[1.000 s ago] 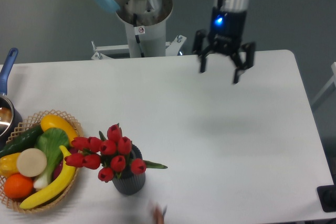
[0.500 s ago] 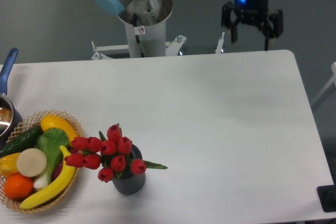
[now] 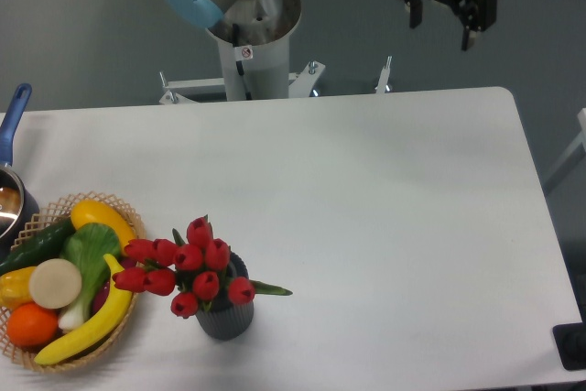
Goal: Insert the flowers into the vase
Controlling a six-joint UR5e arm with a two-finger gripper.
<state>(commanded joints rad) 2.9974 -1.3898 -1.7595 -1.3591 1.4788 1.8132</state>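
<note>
- Gripper (image 3: 447, 17) sits high at the top right, above and beyond the counter's (image 3: 385, 199) far edge; jaws apart, nothing between them.
- Flowers (image 3: 188, 267) stand in the vase (image 3: 224, 316) near the front-left of the counter, red heads bunched over the mouth and spilling left, one green leaf sticking out right.
- Vase upright, ribbed side visible below the blooms; stems hidden, so depth of seating can't be told.
- From the jaws, the vase lies well apart: down, toward the front edge and off to the left. Long axis of the bunch looks roughly level, running left to right.
- Judgement: insert looks done; no grasp in hand, arm clear of the work.
- Basket (image 3: 128, 217) of fruit and veg just beside the vase on the left, banana (image 3: 92, 327) nearly touching the blooms. Tight side for any re-approach.
- Pot (image 3: 11, 190) at the far-left edge, out of the way.
- Open room: whole right half and middle of the counter bare; any return path should come from the right or from above.
</note>
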